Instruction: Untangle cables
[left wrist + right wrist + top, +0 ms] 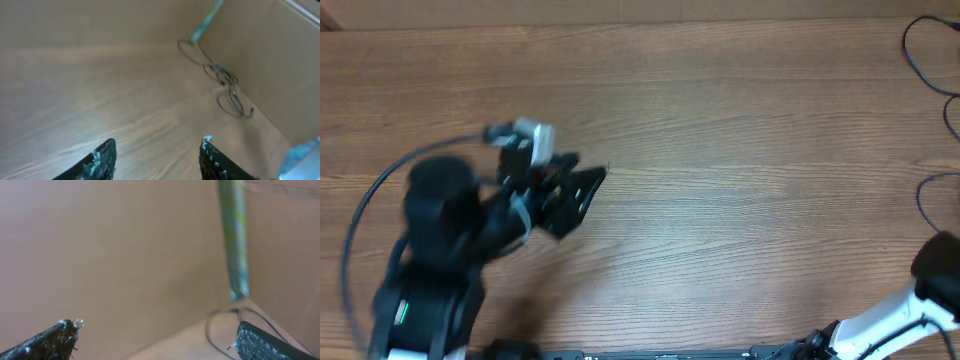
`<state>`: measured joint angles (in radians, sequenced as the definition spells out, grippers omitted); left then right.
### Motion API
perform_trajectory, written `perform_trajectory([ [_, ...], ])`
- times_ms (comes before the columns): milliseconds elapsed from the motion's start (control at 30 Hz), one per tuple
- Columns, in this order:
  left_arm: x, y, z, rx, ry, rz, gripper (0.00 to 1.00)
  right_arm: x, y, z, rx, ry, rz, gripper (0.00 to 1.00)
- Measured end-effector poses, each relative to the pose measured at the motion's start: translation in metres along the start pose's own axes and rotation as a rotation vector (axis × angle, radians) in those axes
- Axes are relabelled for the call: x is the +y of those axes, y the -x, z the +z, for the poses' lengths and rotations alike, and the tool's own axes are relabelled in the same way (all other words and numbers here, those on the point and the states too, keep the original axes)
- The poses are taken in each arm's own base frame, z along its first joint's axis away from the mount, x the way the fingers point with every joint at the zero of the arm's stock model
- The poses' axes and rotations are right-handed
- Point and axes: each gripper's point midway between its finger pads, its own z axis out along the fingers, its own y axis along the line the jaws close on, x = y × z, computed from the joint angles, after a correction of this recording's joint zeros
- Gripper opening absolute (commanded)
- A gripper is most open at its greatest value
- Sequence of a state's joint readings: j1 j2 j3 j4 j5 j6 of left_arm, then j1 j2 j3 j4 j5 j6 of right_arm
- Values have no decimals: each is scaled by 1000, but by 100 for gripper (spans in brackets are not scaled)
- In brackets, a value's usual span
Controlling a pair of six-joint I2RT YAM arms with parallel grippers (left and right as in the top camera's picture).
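Thin black cables (917, 52) lie in loose loops at the table's far right edge, with another loop (924, 196) lower down. The left wrist view shows these cables (222, 76) far ahead as several loops strung along the table by the wall. My left gripper (582, 188) hovers over the left middle of the table, far from them; it (158, 142) is open, with only bare wood between its fingers. My right gripper (157, 329) is wide open and holds nothing; a cable loop (216, 330) lies on the table beyond its right finger (265, 342).
The table is brown wood. A thick black cable (380, 190) arcs from the left arm. The right arm (938, 272) sits at the lower right corner. A blurred greenish strip (235, 240) runs upright by the wall, seen as teal (205, 22) from the left wrist.
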<state>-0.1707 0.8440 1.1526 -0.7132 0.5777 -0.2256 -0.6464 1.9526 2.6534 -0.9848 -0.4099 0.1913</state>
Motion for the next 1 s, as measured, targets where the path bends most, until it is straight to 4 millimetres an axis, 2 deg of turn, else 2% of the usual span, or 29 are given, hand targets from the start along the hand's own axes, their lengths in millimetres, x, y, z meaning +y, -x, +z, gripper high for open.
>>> perform_trajectory([
  [100, -10, 2, -31, -78, 45, 40, 60, 42, 20, -42, -51, 109, -22, 100],
  [200, -16, 4, -54, -146, 84, 71, 62, 77, 27, -79, -72, 186, -36, 100],
  [300, -17, 7, -66, -187, 115, 86, 63, 111, 27, -110, -81, 244, -50, 100],
  [433, -12, 6, -68, -191, 152, 94, 63, 150, 17, -159, -76, 297, -63, 100],
  [500, -10, 5, -68, -187, 162, 98, 63, 161, 10, -183, -69, 307, -70, 100],
  [533, -9, 5, -68, -187, 166, 103, 63, 168, 4, -202, -63, 311, -83, 100],
  [567, -9, 5, -68, -188, 169, 105, 63, 170, -1, -209, -53, 312, -87, 100],
  [633, -6, 6, -69, -190, 186, 115, 63, 178, -20, -233, -9, 321, -113, 100],
  [733, 2, 8, -71, -200, 235, 115, 64, 183, -49, -257, 75, 336, -152, 100],
  [867, 13, 11, -75, -216, 303, 111, 64, 186, -81, -270, 186, 364, -185, 100],
  [1000, 21, 10, -77, -217, 347, 103, 64, 189, -100, -267, 268, 395, -211, 100],
])
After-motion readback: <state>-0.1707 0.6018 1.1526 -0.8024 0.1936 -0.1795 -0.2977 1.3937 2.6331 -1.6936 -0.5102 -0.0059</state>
